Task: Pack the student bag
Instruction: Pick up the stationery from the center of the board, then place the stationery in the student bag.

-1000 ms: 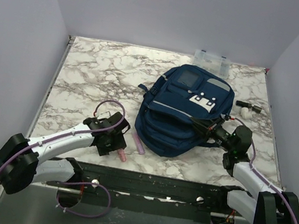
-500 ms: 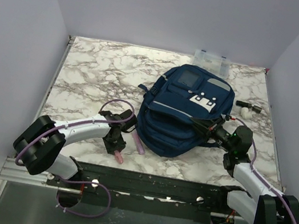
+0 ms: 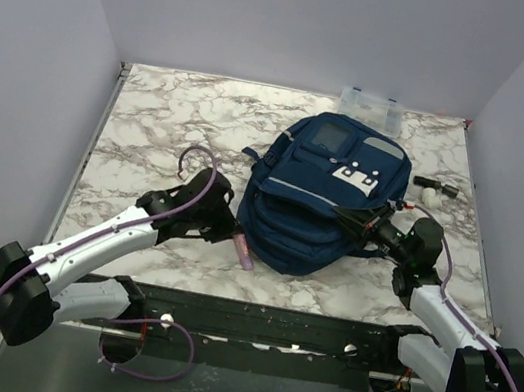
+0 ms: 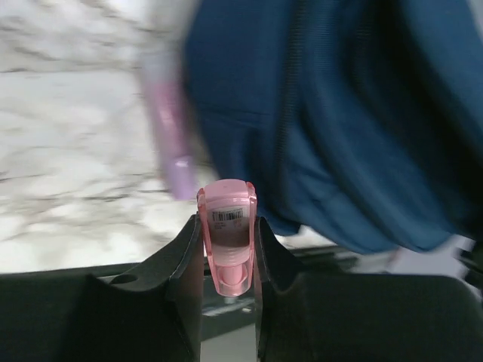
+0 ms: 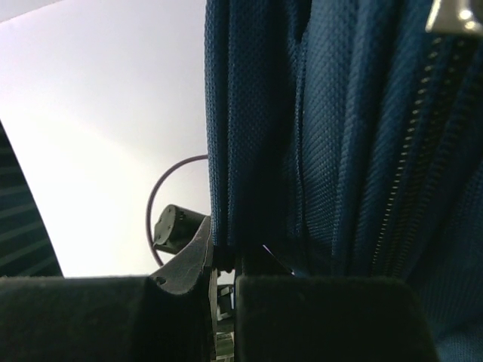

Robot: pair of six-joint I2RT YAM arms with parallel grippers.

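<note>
The student bag (image 3: 323,197), navy blue with a white patch, lies in the middle of the marble table (image 3: 162,128). My left gripper (image 3: 222,231) hovers just off the bag's near left side, shut on a small pink translucent dispenser (image 4: 226,241) with a barcode label. The left wrist view shows the dispenser standing upright between the fingers (image 4: 181,256), with the bag (image 4: 339,121) close ahead. My right gripper (image 3: 367,222) is shut on a fold of the bag's fabric (image 5: 226,151) at its right side, beside a zipper (image 5: 407,173).
A lilac pen (image 3: 244,251) lies on the table against the bag's near left edge, also blurred in the left wrist view (image 4: 170,139). A clear plastic box (image 3: 370,103) stands at the back. Small black and white items (image 3: 434,189) lie to the bag's right.
My left gripper has closed on the pink dispenser, lifted it off the table's near edge and carried it towards the bag. The right arm has stayed put.
</note>
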